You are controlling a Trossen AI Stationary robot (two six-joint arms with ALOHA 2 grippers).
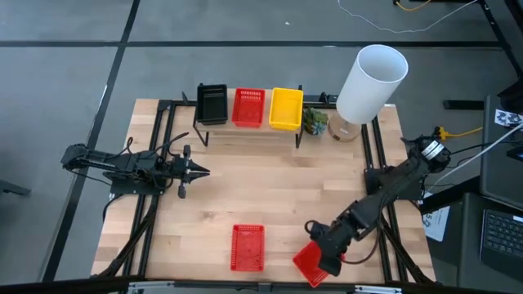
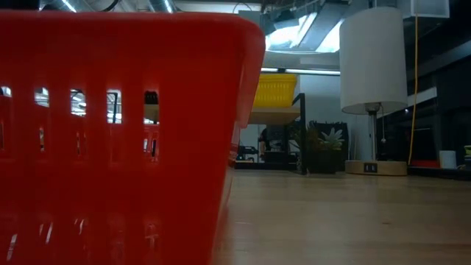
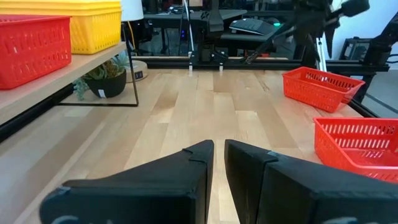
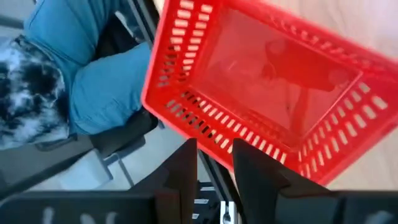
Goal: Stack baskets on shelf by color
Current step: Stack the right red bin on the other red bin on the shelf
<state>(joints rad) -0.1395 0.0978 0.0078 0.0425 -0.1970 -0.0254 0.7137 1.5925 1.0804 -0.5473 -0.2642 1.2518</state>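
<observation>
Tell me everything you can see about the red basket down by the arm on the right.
The red basket is a small shallow rectangular tray that looks like plastic, with rows of slots in its sides and a plain floor. It sits skewed at the front edge of the wooden table, a little right of the middle. The right gripper has its dark fingers above the basket, no wall between them. Another red basket lies apart beside it.
</observation>
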